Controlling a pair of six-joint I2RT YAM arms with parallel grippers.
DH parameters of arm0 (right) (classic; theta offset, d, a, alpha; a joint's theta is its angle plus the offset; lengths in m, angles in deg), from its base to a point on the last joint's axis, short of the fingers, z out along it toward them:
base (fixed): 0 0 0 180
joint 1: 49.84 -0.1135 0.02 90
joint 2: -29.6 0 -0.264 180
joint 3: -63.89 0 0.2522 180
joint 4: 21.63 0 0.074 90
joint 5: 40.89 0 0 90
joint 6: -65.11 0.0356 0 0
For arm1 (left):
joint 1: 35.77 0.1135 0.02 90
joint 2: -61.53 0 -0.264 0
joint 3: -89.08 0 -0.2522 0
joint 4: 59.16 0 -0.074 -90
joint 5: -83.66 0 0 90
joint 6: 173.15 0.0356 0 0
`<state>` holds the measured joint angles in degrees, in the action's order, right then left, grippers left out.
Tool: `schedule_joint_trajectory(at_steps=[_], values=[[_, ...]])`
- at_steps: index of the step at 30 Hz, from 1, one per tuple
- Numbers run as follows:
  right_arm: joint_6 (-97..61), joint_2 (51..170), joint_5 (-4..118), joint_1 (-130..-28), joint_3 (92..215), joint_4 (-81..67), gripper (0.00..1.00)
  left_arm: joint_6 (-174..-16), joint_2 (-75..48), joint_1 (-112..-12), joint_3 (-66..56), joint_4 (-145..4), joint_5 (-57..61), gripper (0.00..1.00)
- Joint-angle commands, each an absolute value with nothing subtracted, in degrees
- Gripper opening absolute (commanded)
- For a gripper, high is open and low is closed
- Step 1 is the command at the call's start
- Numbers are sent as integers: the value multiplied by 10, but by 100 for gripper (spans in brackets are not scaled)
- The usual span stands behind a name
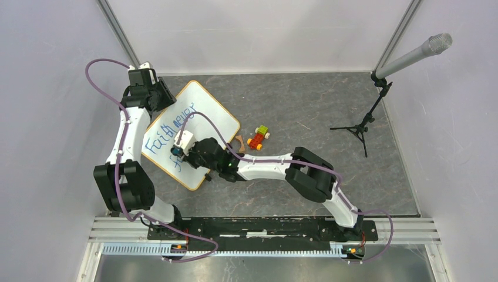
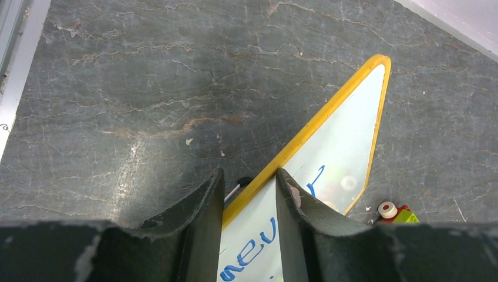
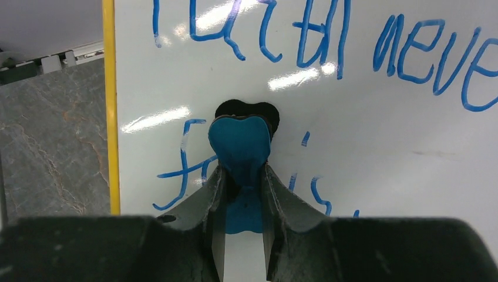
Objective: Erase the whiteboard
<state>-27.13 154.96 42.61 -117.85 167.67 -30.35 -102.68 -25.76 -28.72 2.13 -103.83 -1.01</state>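
The whiteboard [image 1: 208, 114] lies tilted on the grey table, with a yellow rim and blue handwriting. My left gripper [image 1: 160, 98] is at its far left edge. In the left wrist view the fingers [image 2: 199, 205] straddle the yellow rim of the whiteboard [image 2: 346, 147] and close on it. My right gripper [image 1: 178, 154] is over the board's near part, shut on a blue eraser [image 3: 241, 144]. The eraser presses on the whiteboard [image 3: 382, 147] in the lower line of writing. A smeared gap shows beside it.
A red, yellow and green toy car [image 1: 258, 137] and a small wooden piece [image 1: 241, 141] lie right of the board. The car also shows in the left wrist view [image 2: 394, 211]. A microphone stand [image 1: 367, 120] stands at the far right. A black clip [image 1: 207, 176] sits on the board's near edge.
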Motion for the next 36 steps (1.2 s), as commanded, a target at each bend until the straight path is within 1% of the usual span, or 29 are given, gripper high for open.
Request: schedule_joint_trajectory(at_steps=[1, 11, 15, 20, 25, 29, 33, 36], values=[[-243, 1553, 434, -1158, 1688, -329, 23, -1057, -260, -292, 19, -1043, 17, 42], [-121, 1529, 395, -1078, 1599, -317, 23, -1057, -257, -291, 19, -1044, 18, 42], [-116, 1531, 383, -1068, 1594, -297, 22, -1058, -256, -292, 19, -1044, 19, 41], [-137, 1541, 375, -1090, 1623, -288, 22, -1059, -256, -292, 17, -1044, 19, 40], [-224, 1559, 362, -1144, 1685, -282, 22, -1059, -257, -292, 17, -1044, 16, 39], [-263, 1577, 391, -1173, 1729, -296, 22, -1058, -257, -292, 17, -1044, 12, 38], [-263, 1609, 419, -1181, 1779, -288, 23, -1057, -260, -292, 17, -1044, 12, 36], [-268, 1610, 419, -1183, 1783, -290, 22, -1055, -261, -292, 22, -1050, 8, 35]])
